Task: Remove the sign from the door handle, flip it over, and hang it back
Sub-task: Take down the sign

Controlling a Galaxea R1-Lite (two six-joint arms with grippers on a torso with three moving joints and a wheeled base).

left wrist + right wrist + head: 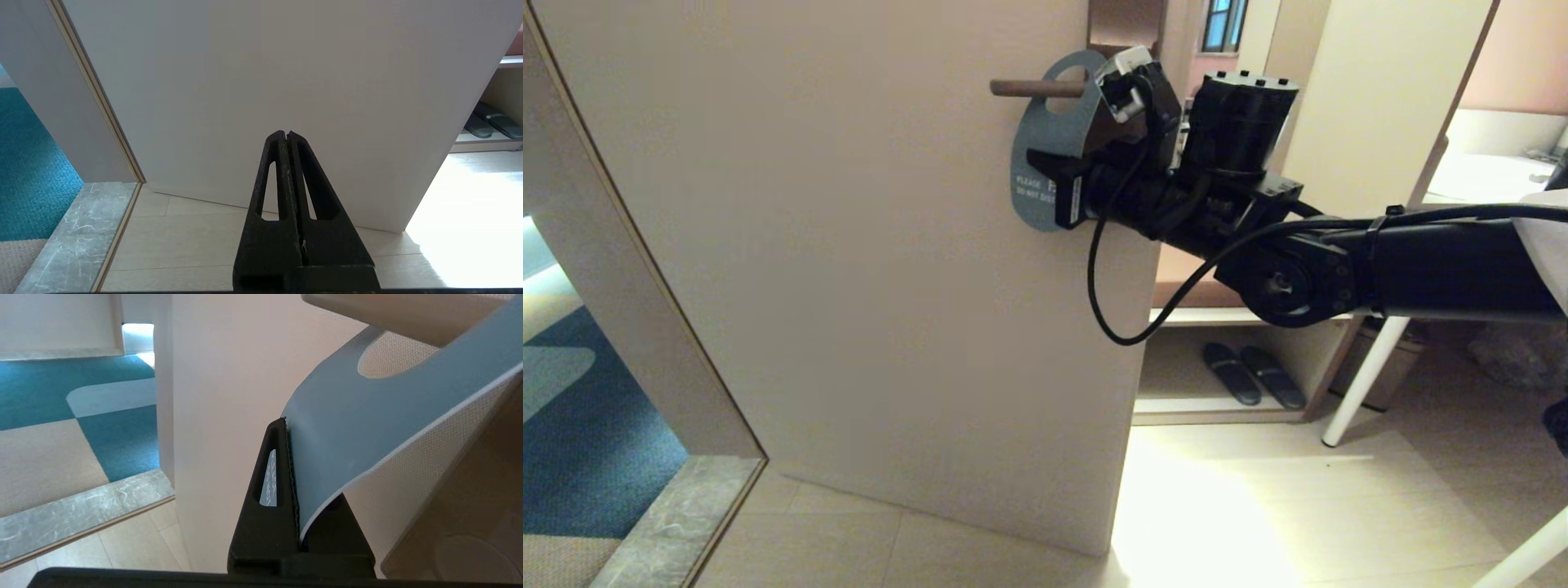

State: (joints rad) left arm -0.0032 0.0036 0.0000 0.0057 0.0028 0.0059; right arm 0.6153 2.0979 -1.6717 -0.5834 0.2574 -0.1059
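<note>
The flat slate-blue oblong door hanger sign (pixel 1045 155) with white lettering is seen hung by its large hole over the slim bronze-brown metal door handle (pixel 1036 88), whose tip juts out to the left of the hole, against the pale door (pixel 849 245). The sign's lower right part is pinched between the closed fingers of the right gripper (pixel 292 457), reached in from the right. In the right wrist view the sign is bowed into a curve (pixel 367 428), so it is judged thin, light and flexible, easily bent or creased; its smooth face may slip. A hold on the solid lower half, clear of the hole, is judged best, as is taken here. The left gripper (pixel 288 136) is held low before the door, its fingers pressed together on nothing. An open shelf (pixel 1225 404) on the far right holds a pair of dark slippers (pixel 1254 374).
</note>
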